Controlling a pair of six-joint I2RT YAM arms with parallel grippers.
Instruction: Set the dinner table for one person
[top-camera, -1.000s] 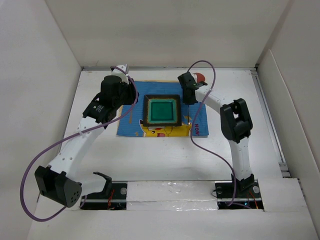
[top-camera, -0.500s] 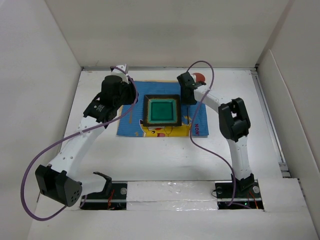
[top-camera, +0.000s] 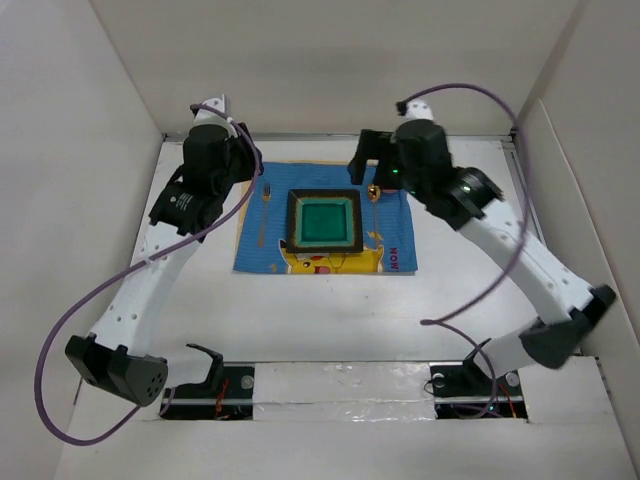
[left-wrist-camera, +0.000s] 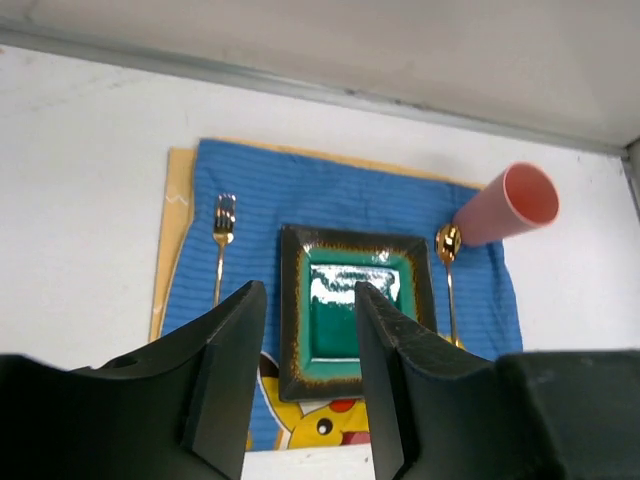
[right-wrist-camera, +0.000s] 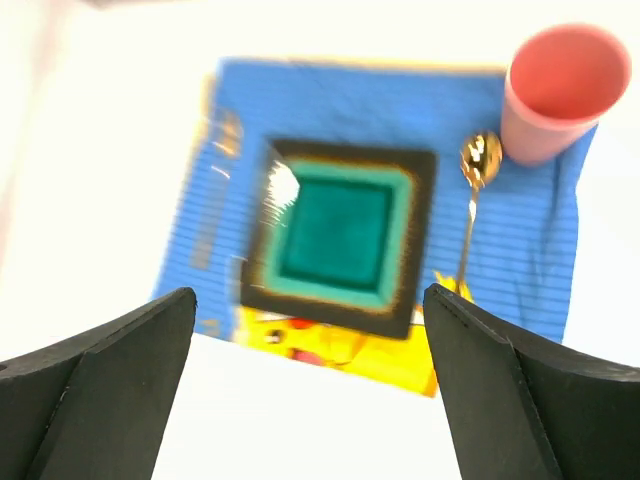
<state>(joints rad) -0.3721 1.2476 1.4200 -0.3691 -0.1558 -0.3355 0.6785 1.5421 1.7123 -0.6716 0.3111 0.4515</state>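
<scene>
Both arms have lifted up and away from the mat (top-camera: 252, 250) in the last second. The left wrist has drawn back towards 10 o'clock. The right arm, which was stretched low over the mat's 1 o'clock corner, has swung high and now hangs above that corner.

Your left pincer (left-wrist-camera: 308, 298) is open to a moderate gap with nothing in it. Your right pincer (right-wrist-camera: 310, 298) is spread wide and is also empty. Both wrist cameras look down at a slant on the setting from well above it.

The desk (top-camera: 330, 310) lies under everything, and the mat sits towards its 12 o'clock side. On the mat, the plate (top-camera: 323, 221) is in the middle. The fork (top-camera: 265, 205) lies at the plate's 9 o'clock and the spoon (top-camera: 373, 197) at its 3 o'clock, each apart from the plate's rim. The cup (right-wrist-camera: 558, 88) stands upright at about 1 o'clock, just beyond the spoon's bowl. In the top view the right arm hides it.

With both pincers empty and clear of the pieces, the place setting looks complete to me. No loose piece shows on the bare desk. What remains for you is probably only to bring the arms home. Keep the right arm high as you do, since the cup sits right beneath it.
</scene>
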